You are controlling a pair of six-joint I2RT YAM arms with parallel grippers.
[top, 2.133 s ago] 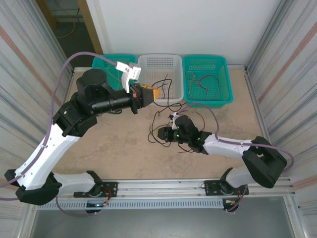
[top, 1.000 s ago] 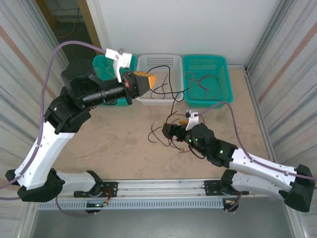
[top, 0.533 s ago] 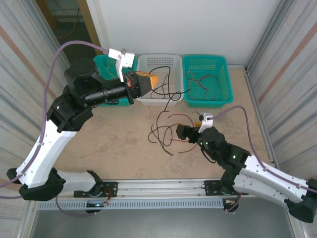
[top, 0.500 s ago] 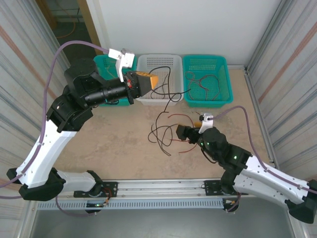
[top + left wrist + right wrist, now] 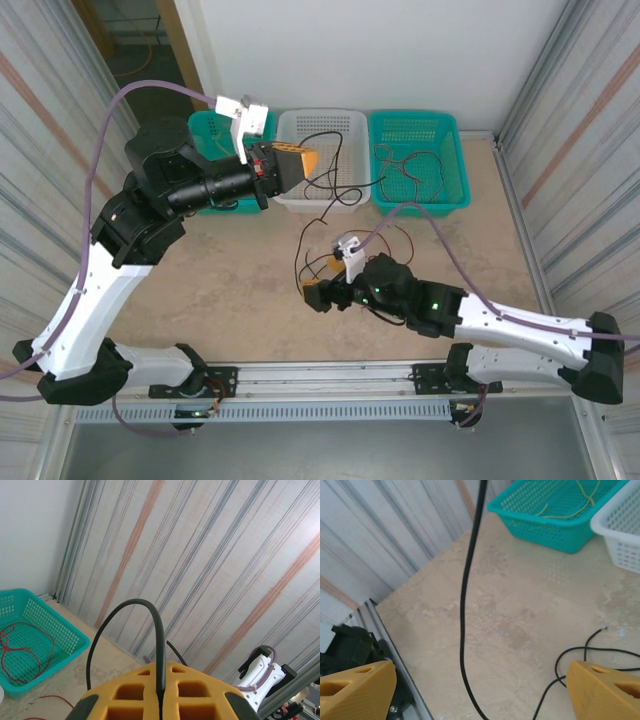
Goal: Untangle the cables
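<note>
Left gripper point(image 5: 303, 160) unchanged: still over the white basket point(image 5: 320, 115), jaws clamped on a black cable point(image 5: 158, 650) that droops to the tangle point(image 5: 300, 255) on the table point(image 5: 230, 275). Right gripper point(image 5: 316, 294) has swung left since 0.5 s ago and now sits at the tangle's near-left edge, jaws wide apart with a black strand hanging between them. Red cable point(image 5: 415, 165) lies in the right teal basket point(image 5: 420, 206).

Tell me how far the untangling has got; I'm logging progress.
Done: thin red cables lie in the right-hand teal plastic basket, and a thin yellow cable in the left-hand teal basket. In hand: the left gripper is shut on a thin black cable. Left: loose dark cables lie tangled on the beige table by the open right gripper.
</note>
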